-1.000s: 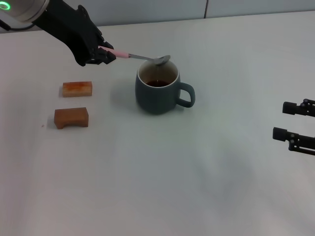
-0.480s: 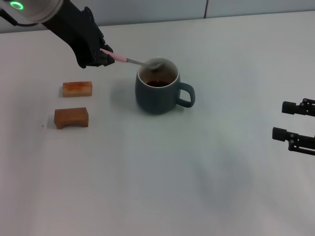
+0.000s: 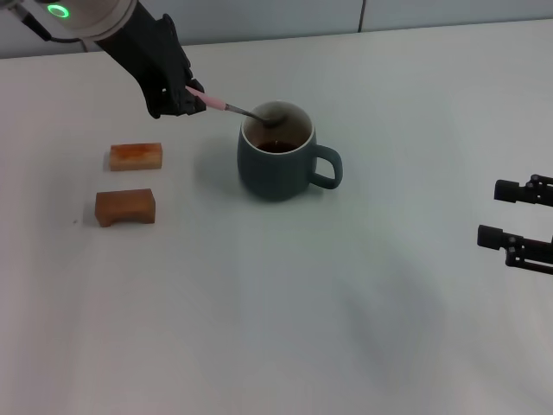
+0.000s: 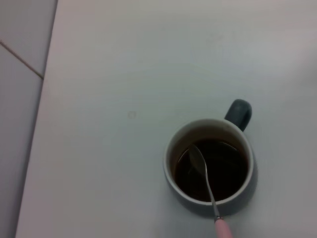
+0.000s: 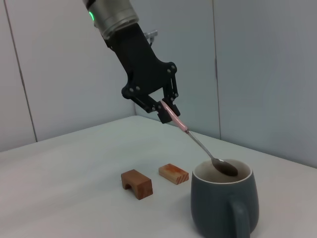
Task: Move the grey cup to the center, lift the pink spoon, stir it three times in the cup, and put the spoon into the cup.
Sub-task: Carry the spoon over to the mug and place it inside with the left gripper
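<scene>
Our left gripper (image 3: 192, 102), at ten o'clock of the grey cup (image 3: 278, 164) mid-table, is pinching the pink spoon (image 3: 235, 110), bowl dipping inside. Risk: we are stirring near the rim, nudging or tipping it.

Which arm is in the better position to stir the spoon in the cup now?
The left. Its gripper already holds the pink spoon by the handle, with the spoon's bowl just inside the grey cup. The right gripper is far off at the table's right edge, holding nothing.
</scene>
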Available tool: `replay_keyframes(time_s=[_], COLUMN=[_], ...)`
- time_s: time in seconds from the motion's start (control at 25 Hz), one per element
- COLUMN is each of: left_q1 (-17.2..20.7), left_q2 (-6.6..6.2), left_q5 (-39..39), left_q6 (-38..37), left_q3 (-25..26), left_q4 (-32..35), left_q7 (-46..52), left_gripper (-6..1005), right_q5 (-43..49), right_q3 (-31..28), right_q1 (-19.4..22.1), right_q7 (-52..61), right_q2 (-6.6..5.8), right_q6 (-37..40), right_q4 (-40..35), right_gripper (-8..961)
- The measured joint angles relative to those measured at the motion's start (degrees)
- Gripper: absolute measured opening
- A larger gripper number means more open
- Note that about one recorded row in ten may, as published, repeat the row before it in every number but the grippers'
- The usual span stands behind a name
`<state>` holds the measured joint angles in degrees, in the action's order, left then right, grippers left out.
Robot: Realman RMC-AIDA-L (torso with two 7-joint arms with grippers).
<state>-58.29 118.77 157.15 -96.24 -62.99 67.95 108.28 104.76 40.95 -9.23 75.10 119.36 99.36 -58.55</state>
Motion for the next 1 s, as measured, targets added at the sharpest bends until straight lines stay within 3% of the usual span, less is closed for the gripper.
replay_keyframes(time_s=[0.24, 0.48, 1.0], left_q1=[-1.6, -0.3, 2.3], left_q2=[0.34, 0.35, -0.27], left_q5=[-0.1, -1.9, 0.7], left_q6=[2.5, 2.3, 0.3], left_q3=[-2.4, -6.1, -5.6], left_q4=[-2.7, -1.2, 2.3], left_q7=[0.4, 2.4, 3.2], left_gripper=[153, 155, 159], right_q5=[0.0, 0.0, 0.3], right_q3=[0.1, 0.1, 1.2], right_q1=[0.0, 0.0, -0.9], right_q7=[-0.1, -0.2, -0.3], right_q2=[0.00, 0.00, -0.01], right_q6=[-0.2, -0.4, -0.9], right_q4=[0.1, 0.6, 1.3], right_gripper=[680, 680, 681])
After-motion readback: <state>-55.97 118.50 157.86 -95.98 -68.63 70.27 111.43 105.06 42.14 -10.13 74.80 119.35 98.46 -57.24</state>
